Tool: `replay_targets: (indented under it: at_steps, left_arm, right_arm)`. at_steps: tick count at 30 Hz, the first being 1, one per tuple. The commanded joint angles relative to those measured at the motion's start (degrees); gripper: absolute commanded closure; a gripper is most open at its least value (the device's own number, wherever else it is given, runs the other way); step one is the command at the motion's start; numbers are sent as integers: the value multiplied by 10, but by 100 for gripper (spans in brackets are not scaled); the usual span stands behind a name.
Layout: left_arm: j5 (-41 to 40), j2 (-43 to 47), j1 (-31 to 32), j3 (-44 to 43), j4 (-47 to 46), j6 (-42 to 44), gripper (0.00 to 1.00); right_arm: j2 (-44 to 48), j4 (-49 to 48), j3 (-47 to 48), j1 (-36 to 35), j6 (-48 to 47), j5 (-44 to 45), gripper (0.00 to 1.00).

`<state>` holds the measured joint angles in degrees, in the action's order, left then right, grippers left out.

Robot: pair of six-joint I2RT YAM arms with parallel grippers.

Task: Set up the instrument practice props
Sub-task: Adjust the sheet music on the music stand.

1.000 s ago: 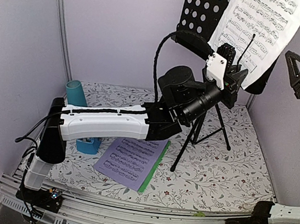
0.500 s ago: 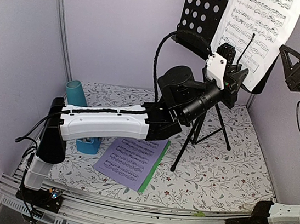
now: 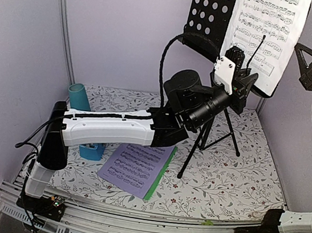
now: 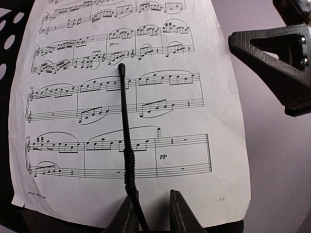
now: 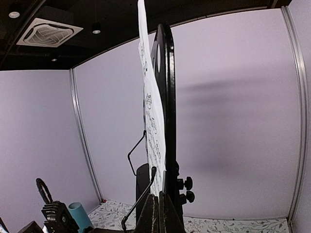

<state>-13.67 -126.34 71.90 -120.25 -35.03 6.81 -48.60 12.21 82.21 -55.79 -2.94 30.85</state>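
The black music stand (image 3: pixel 210 11) stands at the back on its tripod, and a white sheet-music page (image 3: pixel 265 30) leans on its perforated desk. My left gripper (image 3: pixel 248 80) is at the desk's ledge. Its jaws (image 4: pixel 153 208) stand slightly apart below the page (image 4: pixel 146 121), and the stand's wire page holder (image 4: pixel 124 126) runs along the left finger. My right gripper (image 3: pixel 298 50) hangs just right of the page, shut, its tips (image 5: pixel 159 206) beside the page's edge (image 5: pixel 148 97). A second page (image 3: pixel 136 168) with a green edge lies on the table. The blue metronome (image 3: pixel 91 151) is half hidden under my left arm.
A teal cylinder cup (image 3: pixel 79 96) stands at the back left, beside the left arm. The tripod legs (image 3: pixel 222 139) spread over the flowered table cover (image 3: pixel 233 184). Purple walls close in on the left, back and right.
The right jaws have closed and the gripper has drawn slightly up and right. The white page, earlier bowed toward it, now lies flatter on the desk. The left arm is still.
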Motion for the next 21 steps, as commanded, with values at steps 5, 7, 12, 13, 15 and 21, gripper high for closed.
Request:
replay_targets:
  at_steps: [5,7,12,13,15,21]
  left_arm:
    - [5,37,-1,29,-24,5,74]
    - [4,39,-1,31,-26,5,73]
    - [1,48,-1,44,-36,5,71]
    - [0,51,-1,47,-37,4,70]
    - [0,54,-2,51,-40,5,70]
    - [-1,66,-2,69,-48,6,65]
  right_arm:
    - [7,40,22,2,15,10,93]
    - [7,47,26,2,19,7,90]
    - [8,61,32,2,26,1,74]
    - [7,63,31,2,27,1,72]
    - [8,69,30,2,26,0,67]
    - [18,86,30,2,45,-4,57]
